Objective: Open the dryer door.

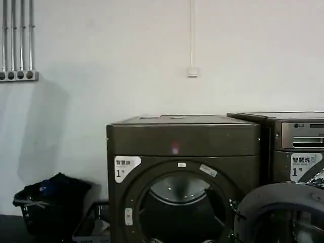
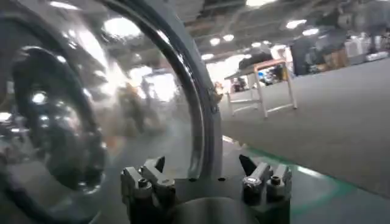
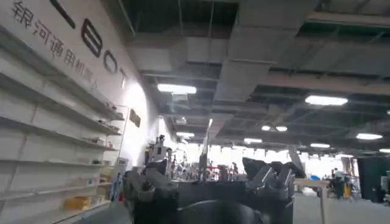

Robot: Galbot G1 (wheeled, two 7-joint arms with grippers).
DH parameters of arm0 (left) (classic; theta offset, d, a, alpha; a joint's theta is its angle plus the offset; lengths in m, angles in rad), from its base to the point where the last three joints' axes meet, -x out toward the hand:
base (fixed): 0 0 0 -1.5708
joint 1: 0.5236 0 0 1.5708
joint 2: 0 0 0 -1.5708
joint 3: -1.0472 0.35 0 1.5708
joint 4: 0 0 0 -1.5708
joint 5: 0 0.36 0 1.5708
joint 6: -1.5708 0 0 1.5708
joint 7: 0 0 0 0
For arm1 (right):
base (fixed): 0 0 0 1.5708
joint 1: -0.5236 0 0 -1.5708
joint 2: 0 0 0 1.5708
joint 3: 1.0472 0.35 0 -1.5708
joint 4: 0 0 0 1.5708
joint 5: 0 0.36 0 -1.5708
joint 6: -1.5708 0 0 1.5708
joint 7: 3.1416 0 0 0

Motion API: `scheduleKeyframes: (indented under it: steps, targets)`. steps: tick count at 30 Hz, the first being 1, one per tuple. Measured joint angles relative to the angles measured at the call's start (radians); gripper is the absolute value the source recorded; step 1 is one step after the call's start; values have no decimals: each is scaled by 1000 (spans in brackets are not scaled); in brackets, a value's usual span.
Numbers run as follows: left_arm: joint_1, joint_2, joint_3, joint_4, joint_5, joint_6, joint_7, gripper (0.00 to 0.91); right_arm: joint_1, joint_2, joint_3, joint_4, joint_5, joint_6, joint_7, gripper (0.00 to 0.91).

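White wall (image 1: 126,61); dryer door (image 1: 283,212) ajar.

Dim, soft; ceiling-lamp glare on dryer door (image 2: 91,109) glass.

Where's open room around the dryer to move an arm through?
The drum mouth, between the dryer front ring and the swung-out dryer door, is open. Crowded: baskets at its left, door before the LG machine at right. Left gripper beside door.

dark bronze-grey dryer (image 1: 182,142), small red light (image 1: 175,149), white sticker (image 1: 125,168).
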Motion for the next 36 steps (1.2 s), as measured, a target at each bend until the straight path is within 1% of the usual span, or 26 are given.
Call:
scheduleKeyframes:
  steps: [3, 5, 10, 13, 15, 19, 21, 24, 25, 27, 30, 32, 33, 36]
  targets:
    - [13, 63, -12, -68, 20, 45, -57, 907, 2, -7, -6, 1, -10, -4, 4, 907]
    - [11, 117, -20, -122, 15, 95, -109, 907, 4, -16, -13, 8, -10, -11, 8, 907]
    - [-17, 291, -10, -265, 15, 203, -203, 907, 7, -32, -26, 25, -10, -18, 17, 907]
    - [-44, 399, 7, -355, 25, 284, -254, 907, 12, -41, -32, 26, -11, -18, 16, 907]
    - [-59, 472, 16, -418, -13, 349, -298, 907, 17, -45, -37, 26, -12, -18, 16, 907]
    - [-66, 621, 11, -550, -94, 518, -388, 907, 28, -50, -54, 31, -16, -17, 15, 907]
    - [-58, 690, -7, -619, -145, 627, -434, 907, 32, -53, -62, 34, -18, -17, 14, 907]
    - [-41, 780, -47, -721, -253, 815, -521, 907, 42, -61, -76, 34, -18, -16, 14, 907]
    - [-35, 807, -63, -751, -288, 863, -545, 907, 45, -63, -79, 32, -19, -15, 13, 907]
    - [-24, 859, -94, -809, -362, 928, -593, 907, 49, -69, -86, 27, -21, -12, 11, 907]
    - [-6, 943, -139, -874, -446, 984, -624, 907, 54, -76, -98, 24, -23, -11, 7, 907]
    - [15, 998, -174, -891, -481, 1007, -636, 907, 58, -82, -105, 24, -23, -11, 7, 907]
    - [29, 1025, -194, -897, -491, 1009, -634, 907, 60, -85, -108, 25, -24, -11, 7, 907]
    - [107, 1104, -290, -912, -464, 1009, -577, 907, 66, -93, -118, 26, -27, -12, 7, 907]
